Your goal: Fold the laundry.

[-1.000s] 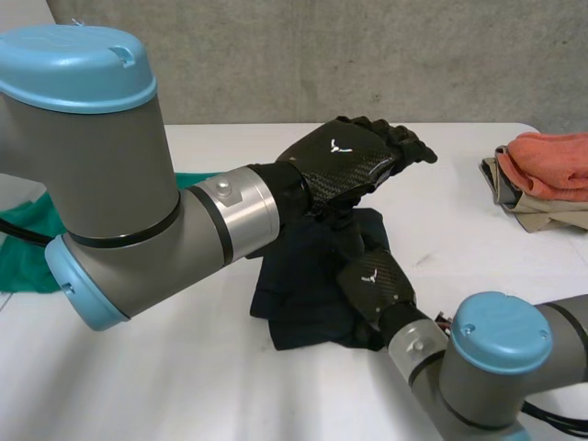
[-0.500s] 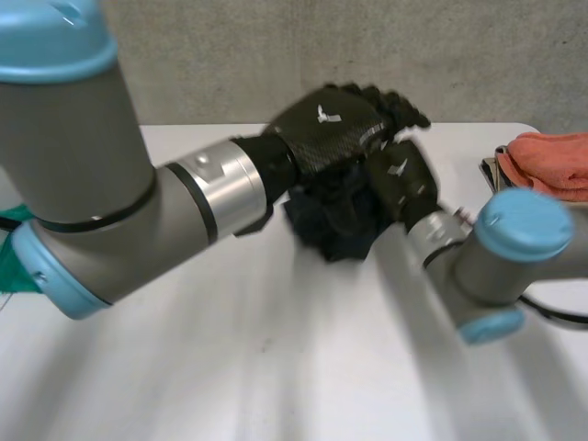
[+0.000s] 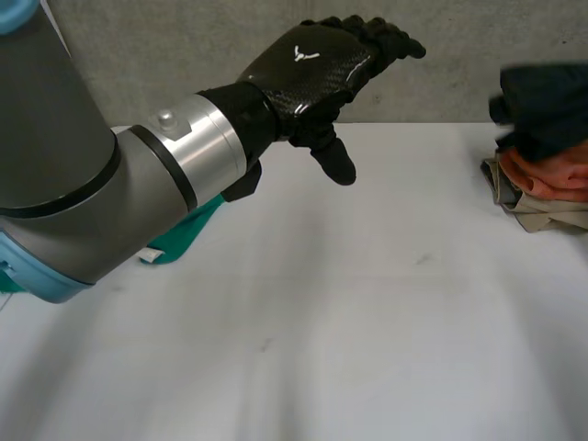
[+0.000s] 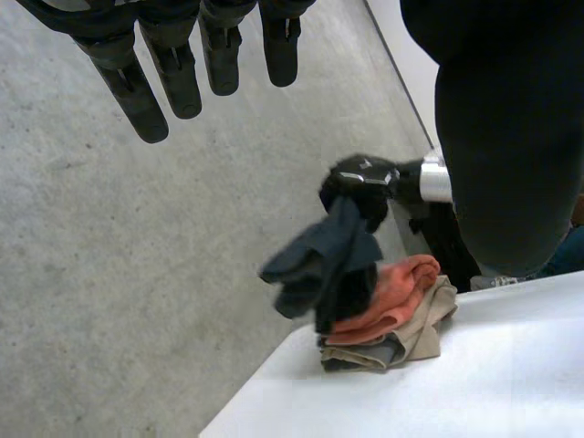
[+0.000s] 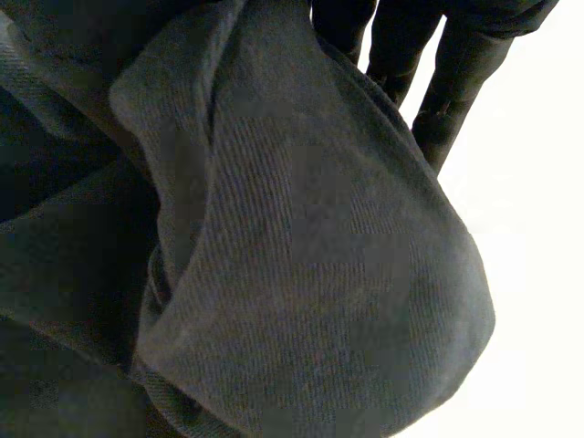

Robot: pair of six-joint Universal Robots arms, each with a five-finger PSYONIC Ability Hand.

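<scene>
My right hand (image 4: 360, 187) is shut on a bunched dark cloth (image 4: 324, 265) and holds it hanging just above a pile at the table's far right edge. The pile is an orange cloth (image 4: 392, 292) on a beige cloth (image 4: 401, 342). In the head view the dark cloth (image 3: 544, 103) hangs over the orange cloth (image 3: 556, 170). In the right wrist view the dark cloth (image 5: 301, 274) lies under the palm, with fingers (image 5: 456, 78) beyond it. My left hand (image 3: 317, 64) is raised above the table's middle, open and empty, its fingers (image 4: 173, 73) straight.
A green cloth (image 3: 184, 234) lies on the white table (image 3: 367, 322) at the left, partly behind my left arm (image 3: 110, 184). A grey concrete wall (image 3: 230, 37) stands behind the table. The beige cloth (image 3: 533, 209) reaches the table's right edge.
The right hand closed on the dark cloth in the table's middle and carried it right, to above the orange and beige pile. The left hand rose and stayed open.
</scene>
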